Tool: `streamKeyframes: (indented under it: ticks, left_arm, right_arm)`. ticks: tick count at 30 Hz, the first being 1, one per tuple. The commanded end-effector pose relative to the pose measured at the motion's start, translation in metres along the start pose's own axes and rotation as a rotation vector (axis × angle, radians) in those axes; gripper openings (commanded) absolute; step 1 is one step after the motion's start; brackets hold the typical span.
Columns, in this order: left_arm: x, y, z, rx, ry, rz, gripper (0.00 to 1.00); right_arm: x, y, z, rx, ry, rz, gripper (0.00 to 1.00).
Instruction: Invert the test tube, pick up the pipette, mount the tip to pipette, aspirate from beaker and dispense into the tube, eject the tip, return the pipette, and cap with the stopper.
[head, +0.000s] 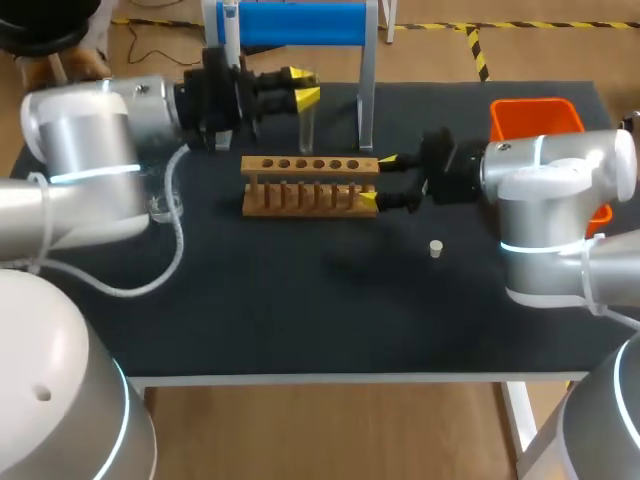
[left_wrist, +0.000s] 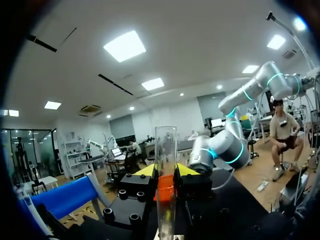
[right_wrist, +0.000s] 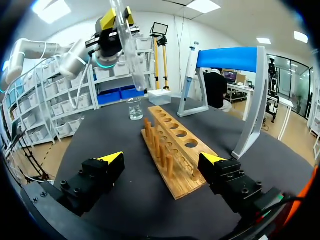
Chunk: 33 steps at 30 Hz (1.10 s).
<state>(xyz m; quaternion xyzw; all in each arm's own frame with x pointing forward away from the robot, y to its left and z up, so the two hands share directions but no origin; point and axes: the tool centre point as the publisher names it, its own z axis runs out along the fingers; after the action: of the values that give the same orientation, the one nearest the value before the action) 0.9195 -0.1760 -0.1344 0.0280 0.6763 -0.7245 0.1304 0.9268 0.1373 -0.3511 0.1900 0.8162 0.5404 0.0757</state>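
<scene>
the left gripper (left_wrist: 165, 170) is clamped on the test tube (left_wrist: 165, 150), one yellow-tipped finger on each side of the glass, which stands upright between them. in the head view this pair is near the table's (head: 300, 310) rear edge, a little left of its middle, with the tube held just behind the wooden rack (head: 300, 185). from the right wrist view the tube looks lifted above the tabletop, though whether its lower end touches anything i cannot tell.

the right gripper (head: 377, 180) has its fingers spread wide at the rack's right end. the end of the rack lies between them, and neither finger is seen pressing on the wood.

the rack lies lengthwise across the middle of the table, with a row of holes along its top. the small pale stopper (head: 436, 248) stands alone nearer the front edge, right of the rack and well apart from it. the beaker (right_wrist: 135, 108) sits beyond the rack's far end, towards the left edge. the pipette (head: 232, 30) hangs on the blue stand (head: 300, 25) at the rear edge. an orange bin (head: 535, 118) sits in the rear right corner.
</scene>
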Motion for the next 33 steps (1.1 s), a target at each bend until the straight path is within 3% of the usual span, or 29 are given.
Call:
streamKeyframes:
  ticks: [1,9,33]
  left_arm:
    - [-0.015,0.006,0.004,0.04,0.088,-0.005,0.0]
    - [-0.027,0.032,0.014,0.062,0.136,-0.115,0.0]
    - [-0.038,0.071,0.013,0.055,0.144,-0.141,0.0]
  right_arm:
    - [0.0,0.0,0.0,0.0,0.0,0.0,1.0]
    - [0.0,0.0,0.0,0.0,0.0,0.0,1.0]
    - [0.0,0.0,0.0,0.0,0.0,0.0,1.0]
